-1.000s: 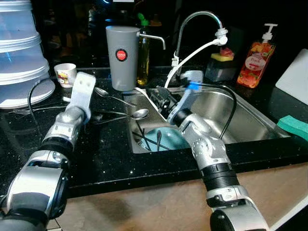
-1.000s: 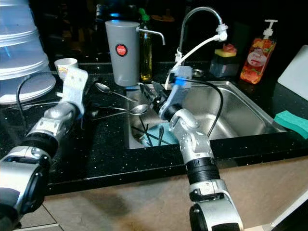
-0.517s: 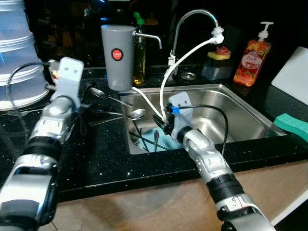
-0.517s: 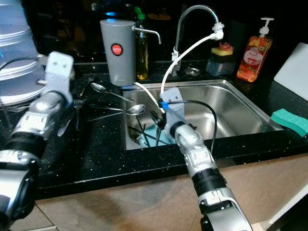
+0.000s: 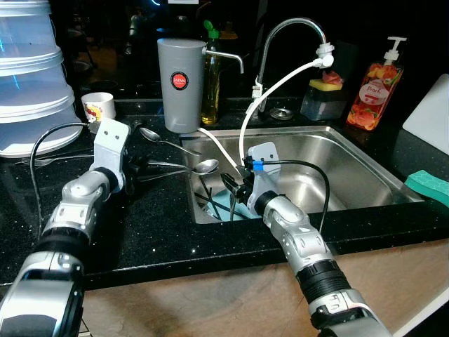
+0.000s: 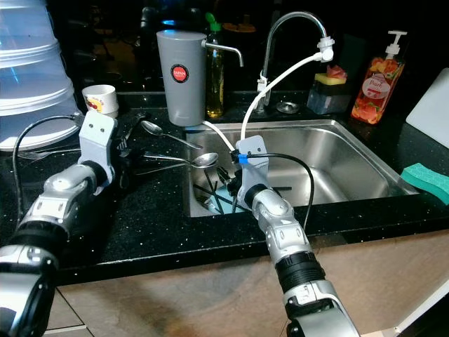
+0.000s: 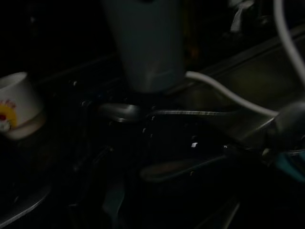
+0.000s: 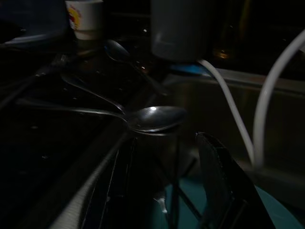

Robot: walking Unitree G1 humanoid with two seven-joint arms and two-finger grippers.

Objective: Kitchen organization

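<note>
Silver right arm angled into sink (image 5: 365, 168), end effector (image 5: 234, 191) spread over teal plate (image 8: 267, 210); left end effector (image 5: 137, 168) state unclear.

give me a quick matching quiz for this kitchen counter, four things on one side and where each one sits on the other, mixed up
Things:
1. green sponge
2. soap bottle
3. small paper cup
4. teal plate

Places:
A. in the sink, under the black utensils
B. on the counter at the far right edge
C. behind the sink's right end
D. on the counter left of the grey dispenser

Pairs: 1-B, 2-C, 3-D, 4-A
</note>
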